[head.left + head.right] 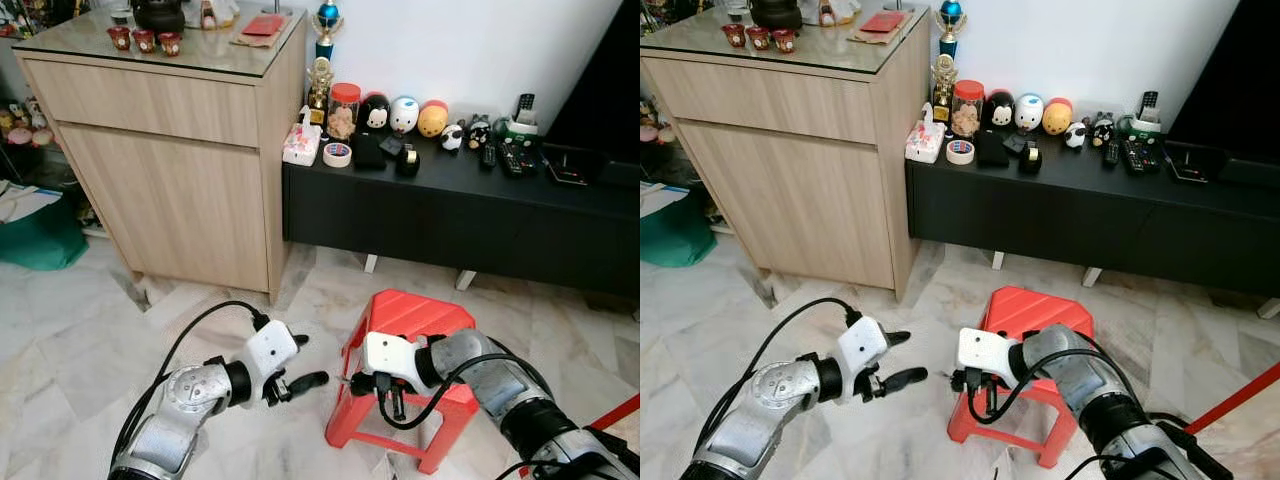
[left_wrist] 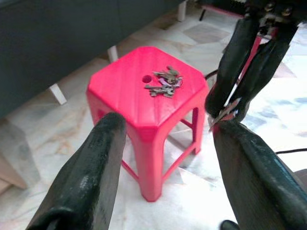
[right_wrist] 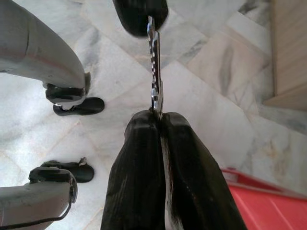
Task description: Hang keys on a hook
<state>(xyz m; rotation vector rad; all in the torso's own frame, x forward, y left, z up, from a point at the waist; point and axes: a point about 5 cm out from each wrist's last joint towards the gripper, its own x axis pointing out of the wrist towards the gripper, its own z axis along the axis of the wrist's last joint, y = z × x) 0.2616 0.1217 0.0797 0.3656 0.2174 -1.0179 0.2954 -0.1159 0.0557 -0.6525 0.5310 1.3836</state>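
Observation:
A bunch of keys (image 2: 164, 82) lies on top of a red plastic stool (image 1: 408, 312), beside the round hole in its seat. My right gripper (image 1: 390, 398) hangs at the stool's front-left corner, fingers pointing down, shut on a silver key (image 3: 154, 81) that sticks out past the fingertips (image 3: 144, 124). My left gripper (image 1: 305, 362) is open just to the left of the stool, above the floor, with nothing between its fingers (image 2: 96, 163). In the head views my right arm covers the seat's front part.
A light wooden cabinet (image 1: 170, 150) stands at the back left. A low black bench (image 1: 450, 215) with figurines, tape and remotes runs along the wall behind the stool. A green bag (image 1: 35, 235) sits far left. Marble floor (image 1: 70, 350) lies around the stool.

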